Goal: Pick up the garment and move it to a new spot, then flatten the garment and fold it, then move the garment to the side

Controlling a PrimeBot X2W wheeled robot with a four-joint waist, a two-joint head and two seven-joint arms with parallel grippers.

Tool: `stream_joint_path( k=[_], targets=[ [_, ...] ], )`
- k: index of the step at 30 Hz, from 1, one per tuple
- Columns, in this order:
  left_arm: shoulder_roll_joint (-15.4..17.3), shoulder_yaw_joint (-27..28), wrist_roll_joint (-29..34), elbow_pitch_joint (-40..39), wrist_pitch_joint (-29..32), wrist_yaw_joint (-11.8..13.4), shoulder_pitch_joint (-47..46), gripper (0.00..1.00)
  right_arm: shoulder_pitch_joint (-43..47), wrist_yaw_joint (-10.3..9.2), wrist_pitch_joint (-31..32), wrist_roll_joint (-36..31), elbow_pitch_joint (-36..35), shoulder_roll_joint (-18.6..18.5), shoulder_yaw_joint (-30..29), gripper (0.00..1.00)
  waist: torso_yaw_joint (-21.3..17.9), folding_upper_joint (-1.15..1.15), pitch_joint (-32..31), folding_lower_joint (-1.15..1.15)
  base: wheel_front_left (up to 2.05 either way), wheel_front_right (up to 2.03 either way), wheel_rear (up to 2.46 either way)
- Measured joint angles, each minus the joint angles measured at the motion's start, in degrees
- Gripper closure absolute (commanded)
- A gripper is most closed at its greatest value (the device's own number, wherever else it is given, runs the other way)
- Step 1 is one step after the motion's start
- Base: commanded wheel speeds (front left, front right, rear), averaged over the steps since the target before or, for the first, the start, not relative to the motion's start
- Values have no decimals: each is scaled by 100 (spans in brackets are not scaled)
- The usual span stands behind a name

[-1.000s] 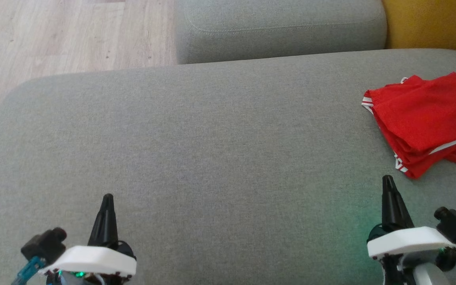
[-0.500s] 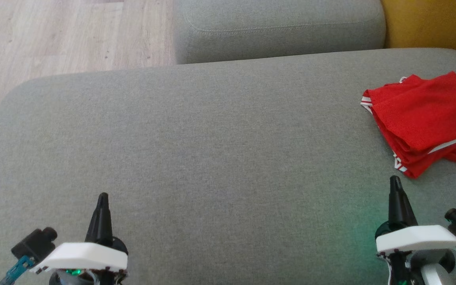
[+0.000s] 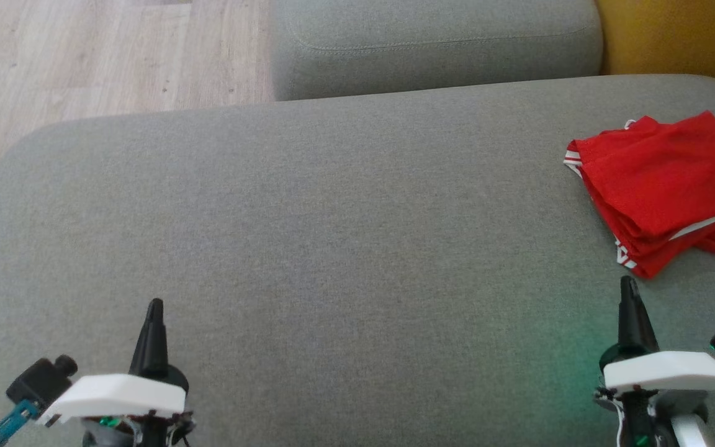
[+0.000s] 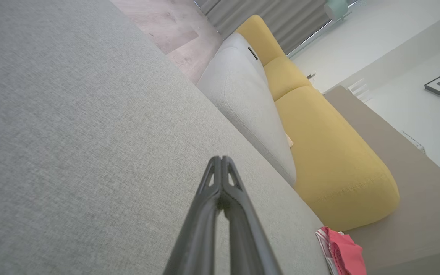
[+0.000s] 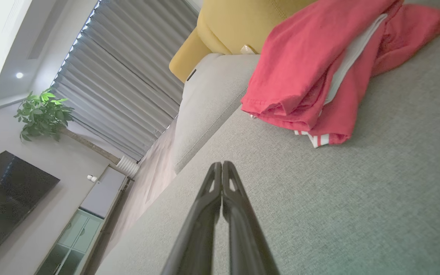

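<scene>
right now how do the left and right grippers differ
Nearness: the right gripper sits just short of the folded red garment; the left gripper is far across the grey seat from it. Ahead: the right gripper faces the garment, the left gripper bare cushion. Both: fingers shut, holding nothing.

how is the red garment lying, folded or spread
Folded: the garment lies in stacked layers on the grey cushion.
</scene>
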Motion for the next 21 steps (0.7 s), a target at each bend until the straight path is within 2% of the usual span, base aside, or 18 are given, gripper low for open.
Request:
stream_joint_path(
  k=[21],
  targets=[
    [14,158,-1132,130,307,-99,-144,100,-107,0,307,1198,-63,0,-162,100,-29,0,3,0,0,0,0]
  ],
)
